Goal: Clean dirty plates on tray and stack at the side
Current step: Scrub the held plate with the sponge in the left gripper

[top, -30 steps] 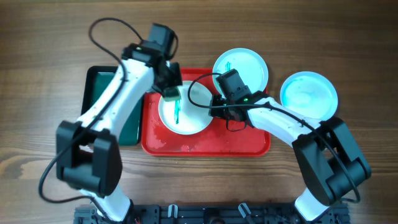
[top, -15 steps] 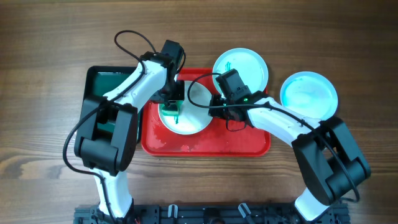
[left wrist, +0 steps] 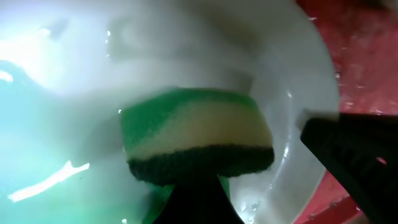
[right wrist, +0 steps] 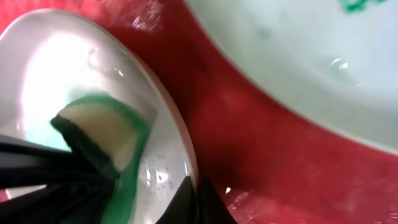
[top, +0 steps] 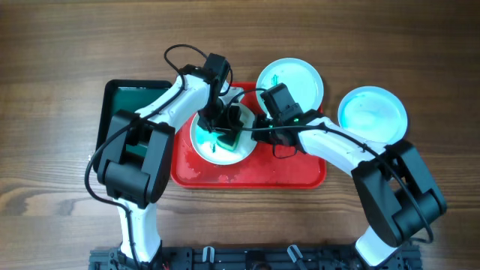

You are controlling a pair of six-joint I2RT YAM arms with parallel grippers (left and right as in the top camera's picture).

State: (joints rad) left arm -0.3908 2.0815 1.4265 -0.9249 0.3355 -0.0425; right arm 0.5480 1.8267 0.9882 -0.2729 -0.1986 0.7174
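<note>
**Sponge down in the middle plate**

On the red tray [top: 247,178], the middle plate [top: 204,146] lies under both arms. The left claw [top: 227,129] is clamped on a green-and-yellow sponge [left wrist: 196,134] with a dark scouring face, held down in the plate's wet, teal-smeared hollow. The right claw [right wrist: 196,200] is narrow, pinching that plate's right rim. A second plate [top: 296,79], bearing a small teal mark, sits at the tray's far edge. A third plate [top: 373,112], pale blue, rests on the wooden bench [top: 60,45] right of the tray. A dark green tray [top: 120,101] lies just left of the red one.
</note>
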